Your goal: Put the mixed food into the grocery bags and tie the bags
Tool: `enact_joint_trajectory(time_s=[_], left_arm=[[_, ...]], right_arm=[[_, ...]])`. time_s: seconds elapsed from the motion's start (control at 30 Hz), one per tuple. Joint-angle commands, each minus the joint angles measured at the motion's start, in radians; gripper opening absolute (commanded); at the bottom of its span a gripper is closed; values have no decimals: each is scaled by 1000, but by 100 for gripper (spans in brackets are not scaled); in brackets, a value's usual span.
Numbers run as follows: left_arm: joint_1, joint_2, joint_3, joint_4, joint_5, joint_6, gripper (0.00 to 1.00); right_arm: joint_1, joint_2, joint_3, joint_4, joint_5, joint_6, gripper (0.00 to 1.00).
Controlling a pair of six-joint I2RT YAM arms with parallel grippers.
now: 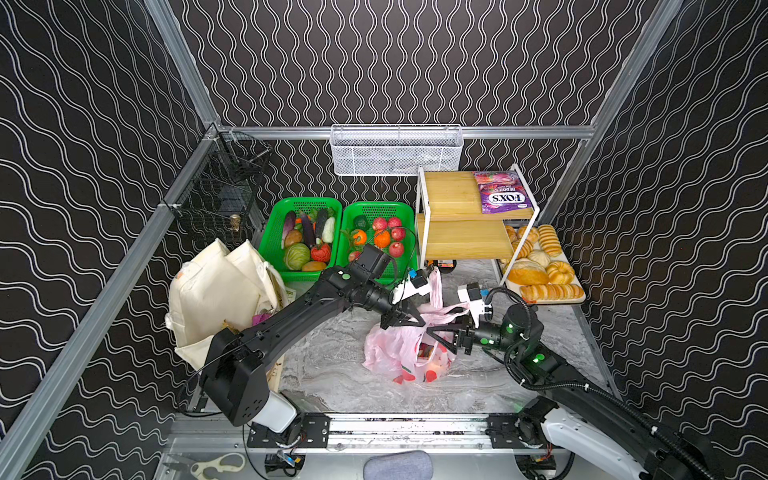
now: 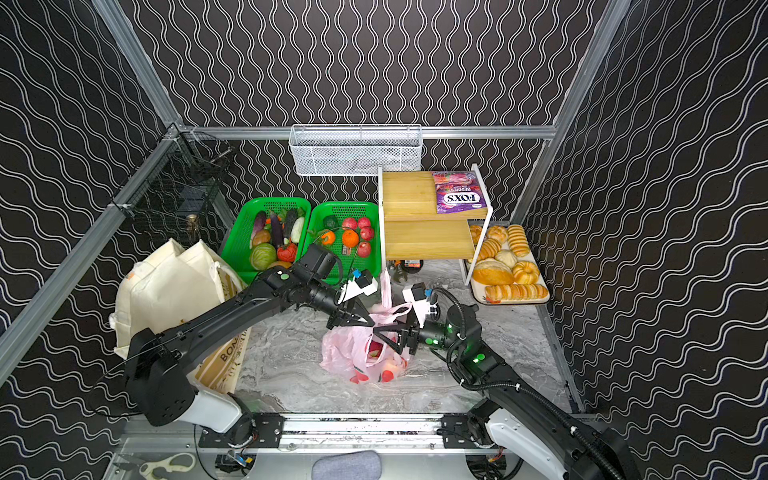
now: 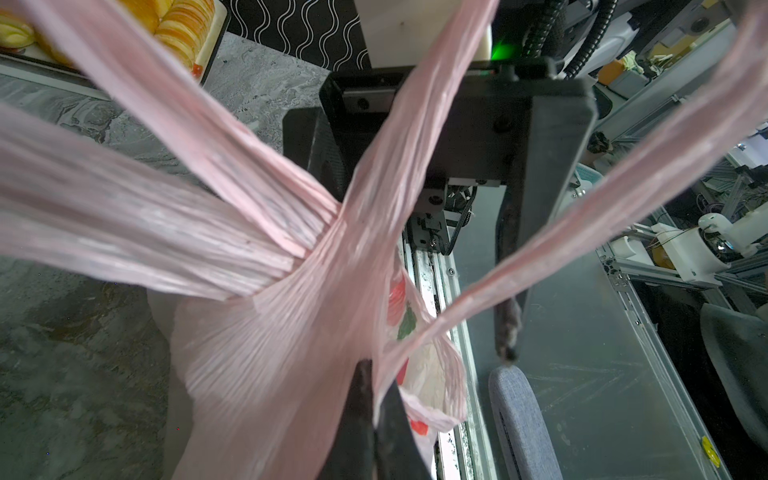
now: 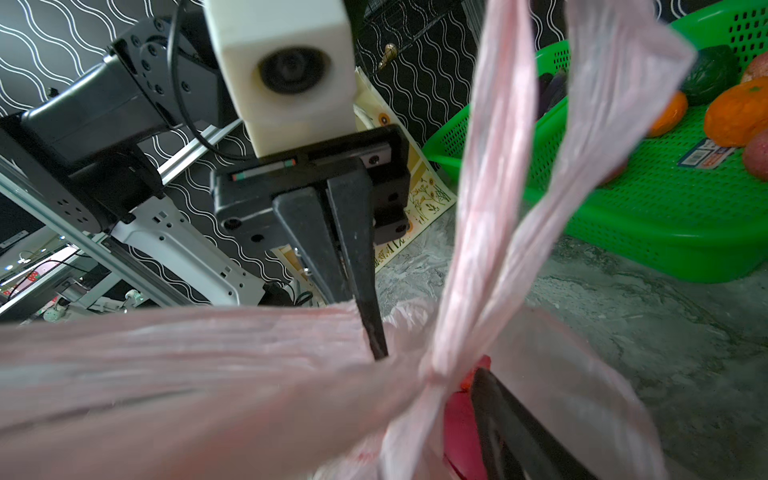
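Pale-pink bag (image 2: 340, 353), red apple (image 2: 376, 349) inside

Green baskets (image 1: 305, 201): two are standing beside the wooden shelf (image 1: 465, 245).
Oranges (image 1: 382, 239): two are lying in the basket nearer it.
Purple packets (image 1: 500, 195): one is lying on it.

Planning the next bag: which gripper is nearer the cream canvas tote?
Left: left gripper pinches a handle of the pale-pink plastic bag right of the tote; right gripper hangs open farther right.
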Motion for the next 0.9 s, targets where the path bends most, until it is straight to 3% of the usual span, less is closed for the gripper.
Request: enact_joint_trajectory(time_s=[0.0,0.2,0.3,0.87], left_arm=[[-4,3,11,7,-4,-8,0],[-12,5,6,13,-30,-14,0],[-13,4,4,14,-38,-17,0],[-15,-33,-19,58,-65,-54,0]], right_arm=[[1,15,9,75,27,39,79],[1,35,14,106,59,70,79],[1,33,6,133,77,92,72],[1,68,19,146,76,144,13]])
